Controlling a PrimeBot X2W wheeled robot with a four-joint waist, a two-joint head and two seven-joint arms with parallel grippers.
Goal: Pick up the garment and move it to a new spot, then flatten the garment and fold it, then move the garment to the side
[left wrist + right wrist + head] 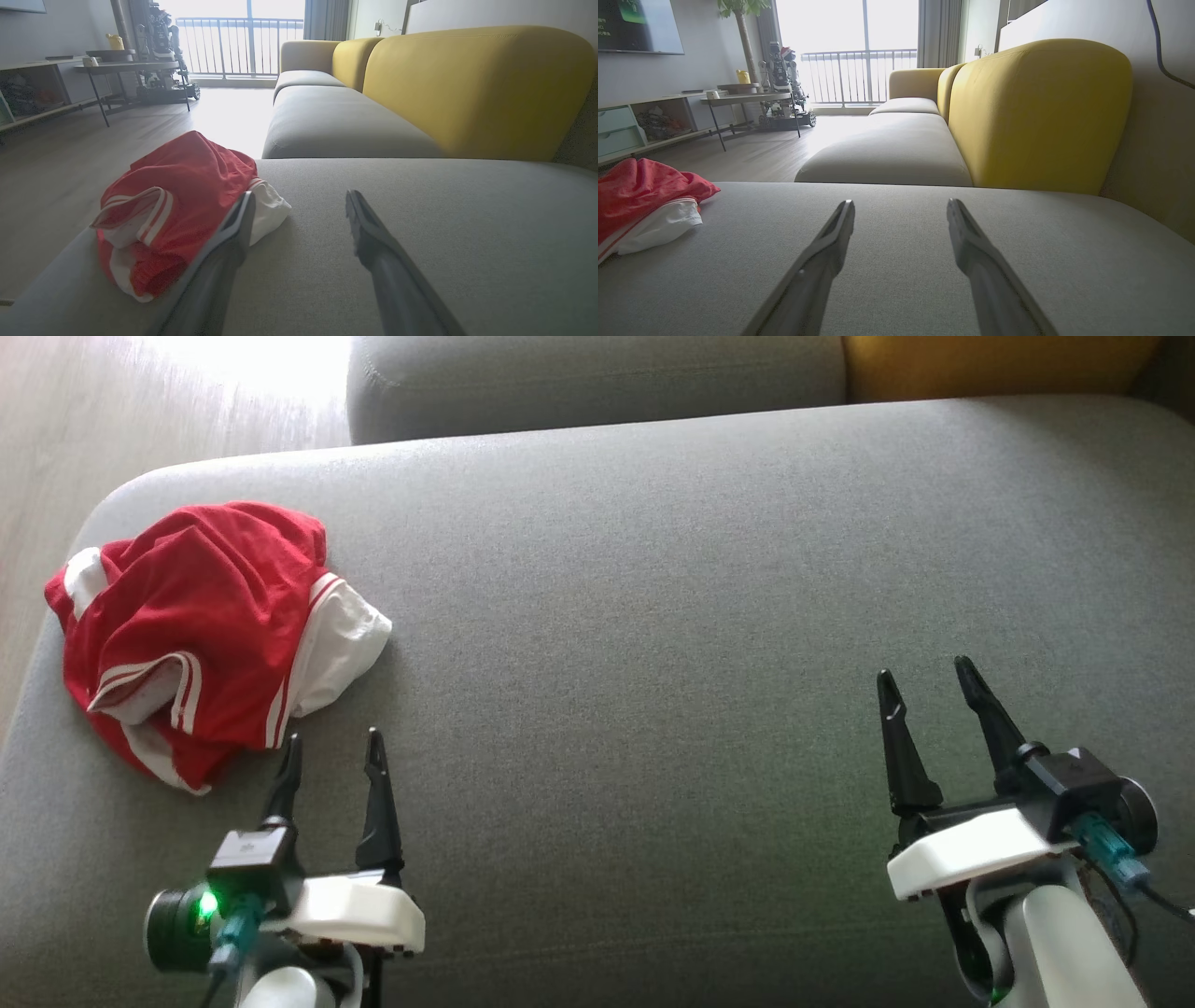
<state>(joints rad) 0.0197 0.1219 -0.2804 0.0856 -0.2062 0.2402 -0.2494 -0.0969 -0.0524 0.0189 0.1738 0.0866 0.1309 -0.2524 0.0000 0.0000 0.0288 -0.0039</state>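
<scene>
Head view showed the crumpled red fabric garment with white stripes and trim (pixel 201 635) lying heaped at ten o'clock on the broad grey upholstered sofa seat (pixel 653 616), near its rounded corner. At seven o'clock the left gripper (pixel 334 737) had its two dark fingers spread apart, holding nothing, one fingertip just beside the garment's near edge; in the left wrist view that finger crossed in front of the white hem. The right gripper (pixel 922 668), at four o'clock and well apart from the garment, was likewise spread and empty. Beyond, at twelve o'clock, sat a second grey seat cushion (pixel 336 123), with a mustard-yellow padded backrest (pixel 467 88) at two o'clock and pale wooden floor (pixel 70 154) at ten o'clock.
</scene>
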